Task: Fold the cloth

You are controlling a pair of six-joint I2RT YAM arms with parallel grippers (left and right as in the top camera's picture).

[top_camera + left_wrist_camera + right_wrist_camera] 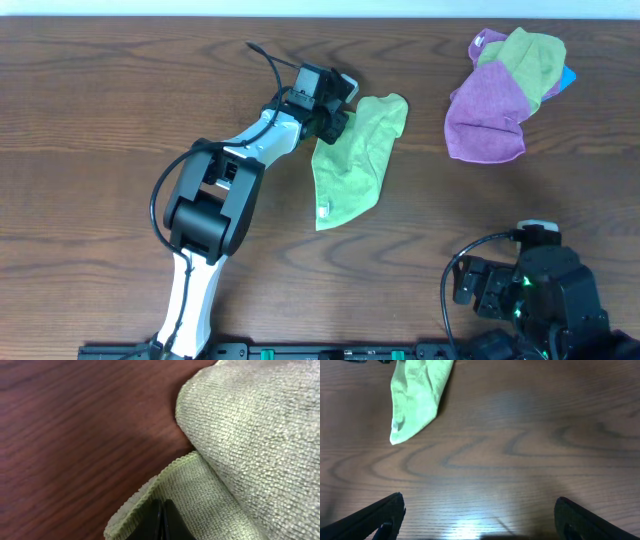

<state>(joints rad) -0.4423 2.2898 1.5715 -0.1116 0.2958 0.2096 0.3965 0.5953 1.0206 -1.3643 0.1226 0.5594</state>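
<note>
The lime yellow-green cloth [355,160] lies bunched lengthwise on the wooden table, with its white tag [323,210] at the near end. My left gripper [335,125] sits at its far-left edge. In the left wrist view the black fingertips [162,520] are pressed together with the cloth's hem [145,495] drawn up against them, and a rolled fold of cloth [250,435] lies just beyond. My right gripper [475,285] is held high above the front right of the table, well away from the cloth [417,395]. Its jaws [480,520] stand wide apart over bare wood with nothing between them.
At the back right a purple cloth [485,120] is bunched together with a duller green cloth [525,60], and a bit of blue [568,78] shows behind them. The left arm [215,200] stretches diagonally across the left half of the table.
</note>
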